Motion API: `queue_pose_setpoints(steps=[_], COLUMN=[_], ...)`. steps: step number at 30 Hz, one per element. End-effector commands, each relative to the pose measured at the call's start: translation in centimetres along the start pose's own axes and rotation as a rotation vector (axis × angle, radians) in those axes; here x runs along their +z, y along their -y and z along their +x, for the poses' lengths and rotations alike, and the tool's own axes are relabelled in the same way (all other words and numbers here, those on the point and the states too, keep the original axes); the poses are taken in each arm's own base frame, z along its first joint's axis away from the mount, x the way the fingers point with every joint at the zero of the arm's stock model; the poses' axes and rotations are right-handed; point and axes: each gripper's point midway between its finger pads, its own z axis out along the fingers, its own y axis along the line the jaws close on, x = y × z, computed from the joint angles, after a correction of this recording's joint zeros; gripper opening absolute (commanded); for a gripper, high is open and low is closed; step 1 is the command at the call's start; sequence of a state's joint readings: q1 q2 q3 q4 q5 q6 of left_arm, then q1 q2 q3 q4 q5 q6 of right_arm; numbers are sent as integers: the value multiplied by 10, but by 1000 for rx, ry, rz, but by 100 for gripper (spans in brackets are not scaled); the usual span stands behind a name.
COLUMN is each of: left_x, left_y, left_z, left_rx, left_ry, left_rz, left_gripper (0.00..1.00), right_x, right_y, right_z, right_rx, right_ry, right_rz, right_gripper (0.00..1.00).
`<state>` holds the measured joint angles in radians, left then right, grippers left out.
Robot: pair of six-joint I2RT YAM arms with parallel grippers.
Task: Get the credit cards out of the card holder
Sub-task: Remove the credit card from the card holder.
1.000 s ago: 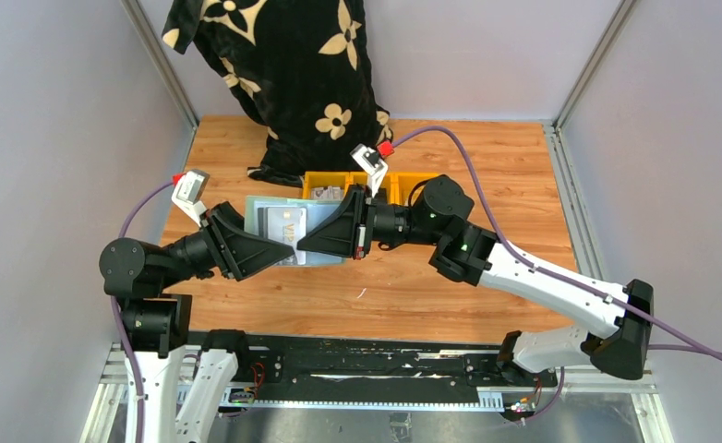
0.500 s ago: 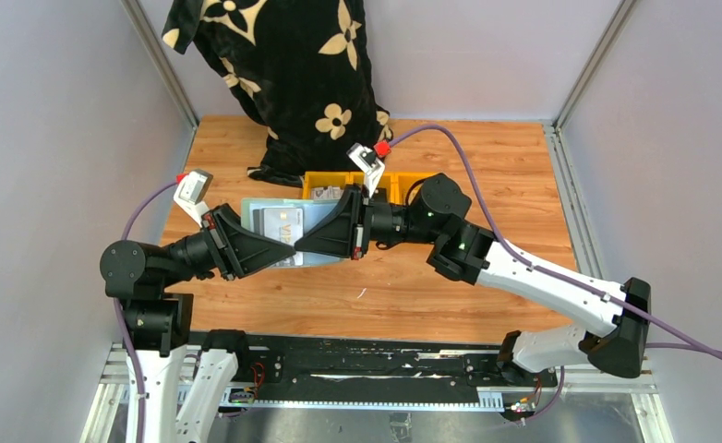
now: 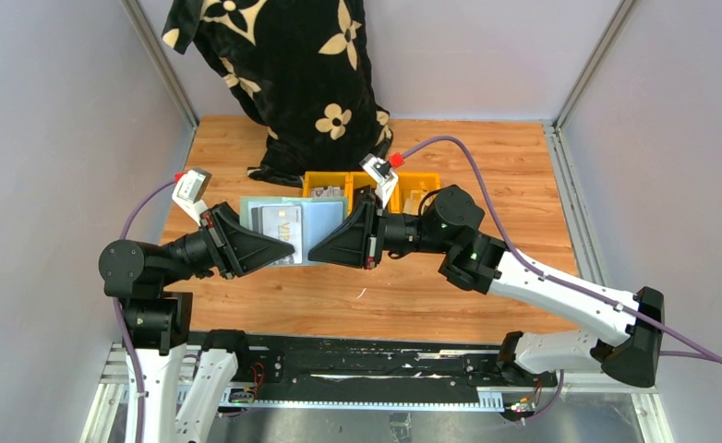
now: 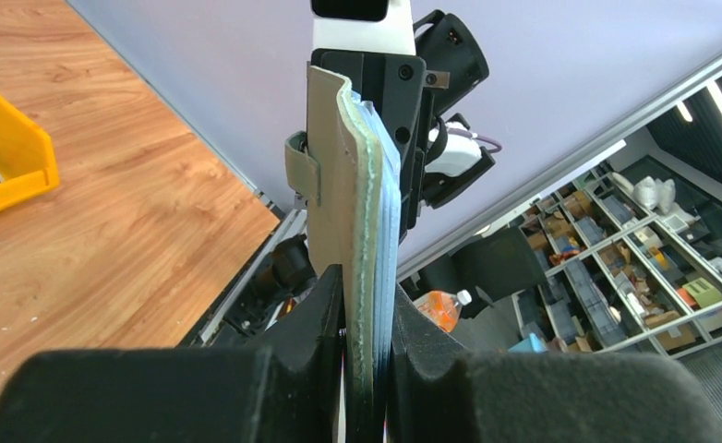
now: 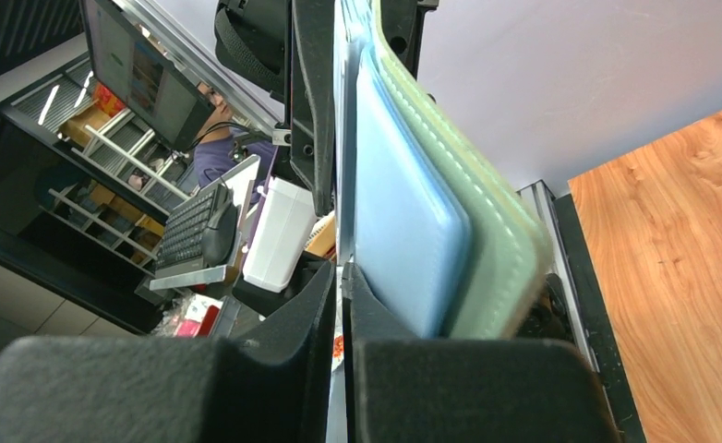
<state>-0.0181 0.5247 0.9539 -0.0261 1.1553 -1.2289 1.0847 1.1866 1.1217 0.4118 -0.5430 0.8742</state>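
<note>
Jaws on both sides are clenched. L gripper (image 3: 285,251) clamps the lower edge of the open card holder (image 3: 318,218). In the L wrist view the holder (image 4: 343,185) runs edge-on straight out from between the fingers. R gripper's tips sit in front of the holder, not gripping its edge. In the R wrist view its tips (image 5: 342,286) are closed on nothing, w/ the blue-grey pocket panel and green cover (image 5: 413,231) outside the grip, on the R.

Holder is held up off the table (image 3: 487,185) between the 2 arms, spread open w/ its long axis L-R, just in front of the yellow bins (image 3: 313,177).

One grey card (image 3: 279,220) shows in the holder's L half, long side front-back, above and beyond both sets of tips. It's nearer the L gripper, but that one looks like the anchor.

Key relation: card sits up and to the L of the R tips, so R prob. needs to grip higher on the card edge, then pull away from L. No card looks out yet; task early.
</note>
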Motion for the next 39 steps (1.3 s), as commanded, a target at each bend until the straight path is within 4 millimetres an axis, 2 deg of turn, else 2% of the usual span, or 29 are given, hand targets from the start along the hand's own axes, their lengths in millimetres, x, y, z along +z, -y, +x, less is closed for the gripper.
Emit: queue_pose_setpoints(steps=[1,4,9,15,23,26,30,35,37,39], left_x=[-1,-1,-2,-4,-6,-8,-11,-11,-10,-8], left_y=[4,-4,-3,3,12,17,22,21,19,18], left_z=[-1,1,4,7,10,13,19,19,17,13], left_rx=[45,45,59,82,149,194,245,244,233,212], left_ry=[10,3,-6,-15,-27,-31,-52,-53,-50,-45], left_rz=[-6,-24,-21,-8,10,21,37,31,25,20], left_gripper=[19,21,26,27,26,26,30,48,50,50], right_x=[7,11,19,27,21,25,32,31,27,23], right_y=[-21,-25,-8,11,45,47,50,52,53,51], right_z=[-14,-22,-22,-18,-19,-23,-26,-24,-21,-19], right_rx=[-21,-38,-39,-29,-14,-8,18,24,25,28], right_ry=[7,13,-10,-43,-20,-12,-9,-13,-10,-4], right_rz=[-81,-77,1,75,253,265,273,278,282,275], right_gripper=[14,25,38,42,44,41,25,7,2,0])
